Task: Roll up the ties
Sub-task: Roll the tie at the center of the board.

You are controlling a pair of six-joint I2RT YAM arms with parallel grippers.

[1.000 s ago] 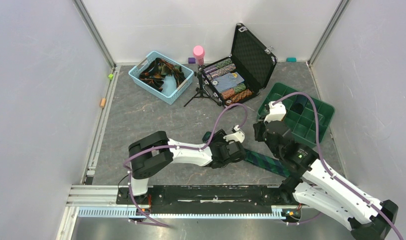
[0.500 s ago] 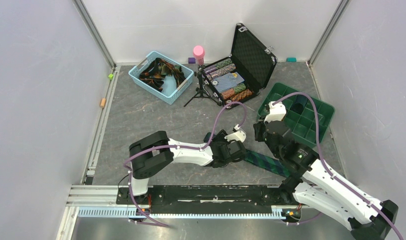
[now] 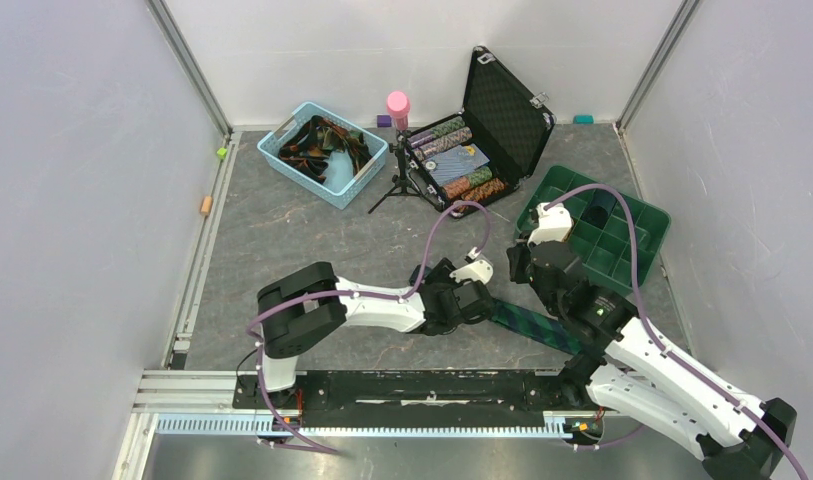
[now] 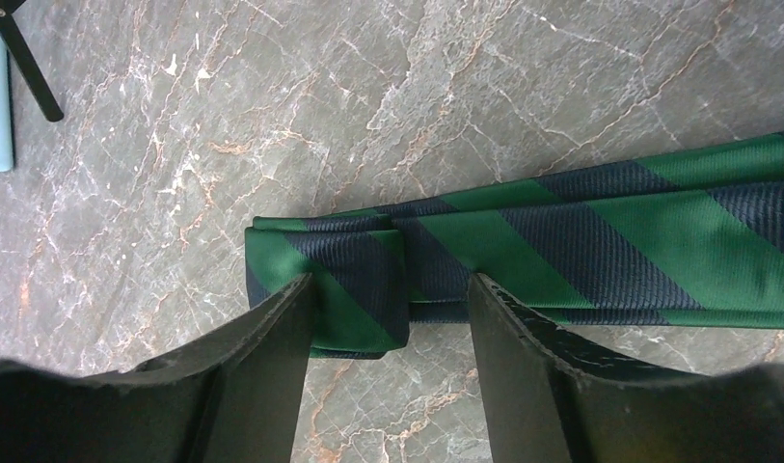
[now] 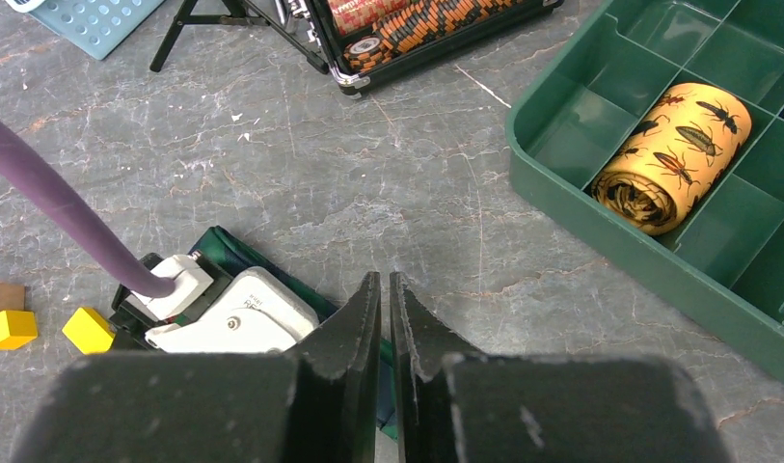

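Top external: the left arm lies low and nearly flat, reaching from its base at the near left rightward across the marbled grey table [image 3: 282, 230], with the wrist turned down near table centre. Its wrist sits over the left end of the green-and-navy striped tie [image 3: 530, 328]. The tie lies flat on the table and runs right and nearward toward the right arm. The right arm rises from the near right corner and is folded at the elbow. Its wrist hangs just right of the left wrist, between it and the green compartment tray [image 3: 654, 215].

Left wrist view: the left gripper [image 4: 392, 282] is fairly wide, with its fingers [image 4: 289, 328] pointing down over the tie's end.
- That end is folded back once, with a short flap lying on top.
- The flap sits in the gap between the fingers.
- One finger overlaps the flap's outer part; the other stands past its edge, over the single layer.
- Whether the pads touch the cloth I cannot tell.
- Nothing is clamped.

Right wrist view: the right gripper [image 5: 383, 309] is above the table, its jaws drawn almost together to a thin slit with nothing between them. Below it are the left wrist's white housing [image 5: 235, 318] and a corner of the tie. A rolled yellow-orange insect-print tie [image 5: 672, 159] lies in one tray compartment. Two yellow blocks [image 5: 87, 329] sit at the left.
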